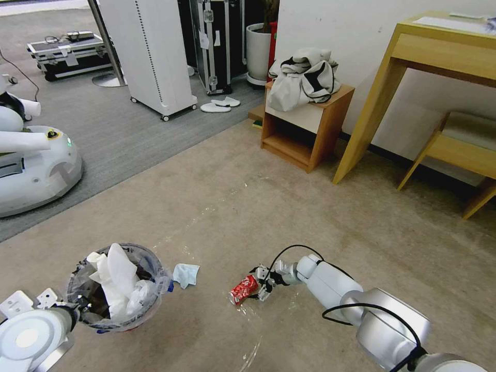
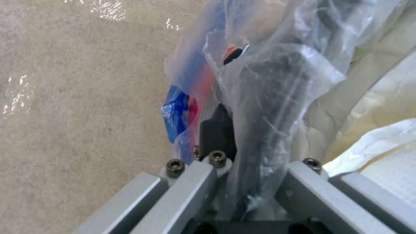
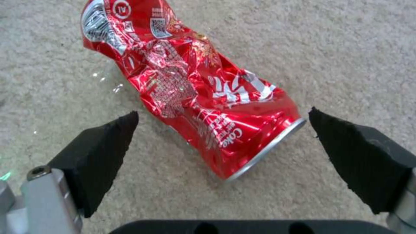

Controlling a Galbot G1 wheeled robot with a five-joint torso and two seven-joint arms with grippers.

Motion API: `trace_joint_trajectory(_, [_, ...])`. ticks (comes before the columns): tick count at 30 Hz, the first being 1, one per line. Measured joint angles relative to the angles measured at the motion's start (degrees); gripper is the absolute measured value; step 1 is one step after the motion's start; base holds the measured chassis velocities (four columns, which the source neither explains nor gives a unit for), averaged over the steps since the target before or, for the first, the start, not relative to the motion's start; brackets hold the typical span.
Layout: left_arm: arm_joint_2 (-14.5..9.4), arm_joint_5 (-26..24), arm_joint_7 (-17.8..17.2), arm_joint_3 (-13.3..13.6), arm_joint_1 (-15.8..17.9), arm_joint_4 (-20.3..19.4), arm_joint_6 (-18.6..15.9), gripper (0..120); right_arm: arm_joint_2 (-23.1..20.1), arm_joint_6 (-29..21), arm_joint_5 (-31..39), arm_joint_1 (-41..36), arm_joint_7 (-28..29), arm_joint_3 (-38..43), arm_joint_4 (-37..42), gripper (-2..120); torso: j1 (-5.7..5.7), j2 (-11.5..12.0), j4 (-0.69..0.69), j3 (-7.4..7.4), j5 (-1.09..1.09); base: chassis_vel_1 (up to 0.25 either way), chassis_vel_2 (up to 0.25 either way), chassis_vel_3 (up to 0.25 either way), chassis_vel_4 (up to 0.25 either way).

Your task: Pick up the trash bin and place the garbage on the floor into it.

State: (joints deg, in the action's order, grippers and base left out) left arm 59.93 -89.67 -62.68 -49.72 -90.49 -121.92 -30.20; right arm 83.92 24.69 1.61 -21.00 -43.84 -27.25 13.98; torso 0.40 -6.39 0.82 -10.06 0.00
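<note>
The trash bin [image 1: 120, 289], a small bucket lined with a clear bag, holds crumpled white papers at the lower left. My left gripper [image 1: 77, 311] is shut on its near rim; the left wrist view shows the black fingers [image 2: 216, 130] pinching rim and bag [image 2: 277, 65]. A crushed red soda can [image 1: 243, 289] lies on the beige carpet. My right gripper [image 1: 262, 285] is low at the can's end, open. In the right wrist view the can [image 3: 195, 94] lies between the spread pads [image 3: 104, 152] without touching them. A light-blue cloth [image 1: 186, 274] lies beside the bin.
A wooden nightstand [image 1: 305, 129] carrying a grey-white clothes bundle [image 1: 304, 77] stands ahead. A yellow desk [image 1: 439, 62] and stool [image 1: 460, 150] are at the right. Another robot's white base [image 1: 36, 165] sits at the left. White slippers [image 1: 219, 105] lie by a white cabinet [image 1: 150, 51].
</note>
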Motion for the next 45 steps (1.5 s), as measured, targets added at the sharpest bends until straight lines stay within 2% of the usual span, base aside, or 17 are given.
trace_joint_trajectory(45, [0.8,3.0,2.8,0.9,0.7,1.8,0.0,0,2.6,-4.1,0.0,3.6,-2.9,-3.2,-0.8,100,0.0,0.0,0.0,0.0,0.0,0.0,0.0,0.0,0.0])
